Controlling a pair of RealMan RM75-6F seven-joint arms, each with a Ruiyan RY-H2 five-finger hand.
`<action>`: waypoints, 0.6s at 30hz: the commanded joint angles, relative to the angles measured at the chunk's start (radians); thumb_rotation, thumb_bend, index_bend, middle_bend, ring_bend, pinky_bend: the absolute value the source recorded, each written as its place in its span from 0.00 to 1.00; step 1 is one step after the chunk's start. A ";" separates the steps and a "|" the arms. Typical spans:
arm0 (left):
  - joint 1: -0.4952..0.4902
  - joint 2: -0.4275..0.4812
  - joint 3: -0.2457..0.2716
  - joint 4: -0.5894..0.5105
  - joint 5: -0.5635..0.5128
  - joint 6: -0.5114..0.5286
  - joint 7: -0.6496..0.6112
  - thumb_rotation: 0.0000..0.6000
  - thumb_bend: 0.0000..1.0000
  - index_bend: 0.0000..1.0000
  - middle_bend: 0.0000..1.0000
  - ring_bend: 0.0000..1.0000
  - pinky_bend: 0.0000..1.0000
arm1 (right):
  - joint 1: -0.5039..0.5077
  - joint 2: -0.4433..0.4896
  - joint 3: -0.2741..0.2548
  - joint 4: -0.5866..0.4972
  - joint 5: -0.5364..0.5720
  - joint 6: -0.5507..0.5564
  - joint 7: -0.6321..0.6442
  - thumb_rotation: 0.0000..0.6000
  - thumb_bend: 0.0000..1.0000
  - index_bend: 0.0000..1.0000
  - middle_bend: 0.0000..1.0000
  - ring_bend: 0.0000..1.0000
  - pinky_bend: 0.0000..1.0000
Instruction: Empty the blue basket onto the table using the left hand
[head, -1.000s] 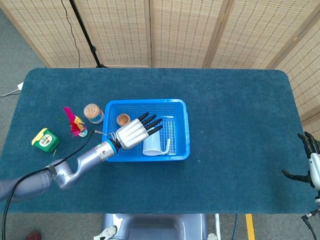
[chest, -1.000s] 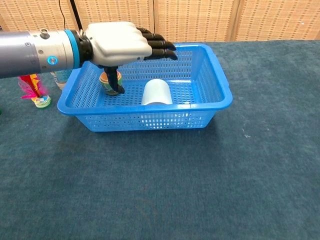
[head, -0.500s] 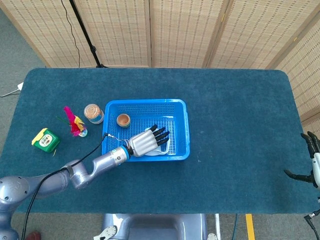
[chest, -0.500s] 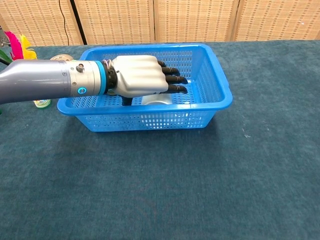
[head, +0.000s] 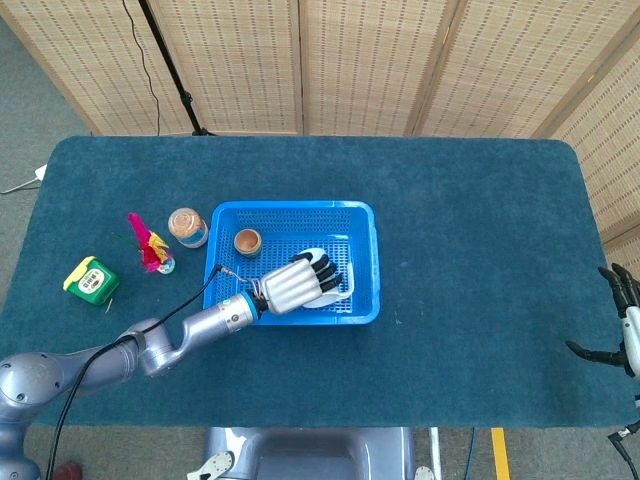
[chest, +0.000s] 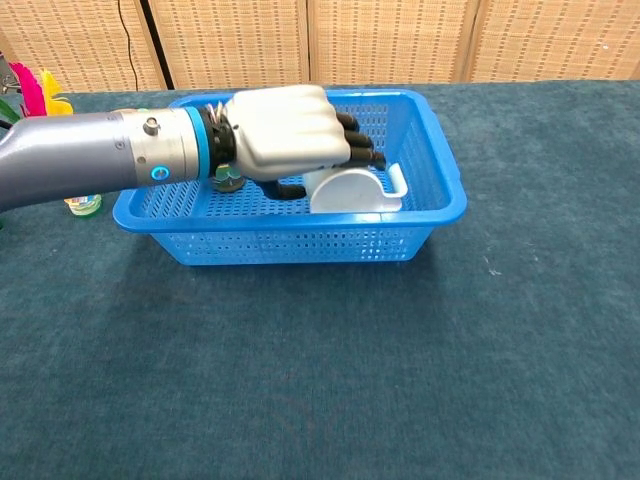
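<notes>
Since the earlier frames, the left hand (chest: 288, 132) has closed over the white mug (chest: 355, 190) and the mug still rests on the floor of the blue basket (chest: 440, 150), its handle now sticking up inside it. Fingers (chest: 362, 140) curl over the top of the mug; the chest view shows them wrapped on it, so the mug is held. In the head view the same hand (head: 293, 284) lies over the mug (head: 336, 283) in the right-hand half of the basket (head: 365, 260), near its front wall.

A small round cup (head: 247, 240) with a brown interior stands in the back left part of the basket, apart from the mug. From the chest view it is mostly hidden behind the wrist.

On the table (head: 470, 230), left of the basket, stand a clear jar (head: 186, 226) just beside the basket's left wall, a pink and yellow feathered toy (head: 149, 246) further left, and a green and yellow box (head: 91, 279) beyond that.

The right hand (head: 618, 322) sits at the right edge of the head view, well apart from the basket, fingers spread and holding nothing.
</notes>
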 joint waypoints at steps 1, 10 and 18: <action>0.020 0.084 -0.028 -0.063 0.047 0.140 -0.061 1.00 0.74 0.42 0.38 0.39 0.55 | 0.000 -0.001 -0.001 -0.003 -0.003 0.002 -0.004 1.00 0.00 0.00 0.00 0.00 0.00; 0.033 0.171 -0.021 -0.199 0.200 0.379 -0.196 1.00 0.72 0.42 0.38 0.39 0.55 | 0.000 -0.005 -0.003 -0.010 -0.004 0.007 -0.021 1.00 0.00 0.00 0.00 0.00 0.00; -0.030 0.077 0.099 -0.082 0.498 0.521 -0.271 1.00 0.71 0.37 0.35 0.36 0.55 | -0.001 -0.007 -0.003 -0.012 -0.004 0.010 -0.026 1.00 0.00 0.00 0.00 0.00 0.00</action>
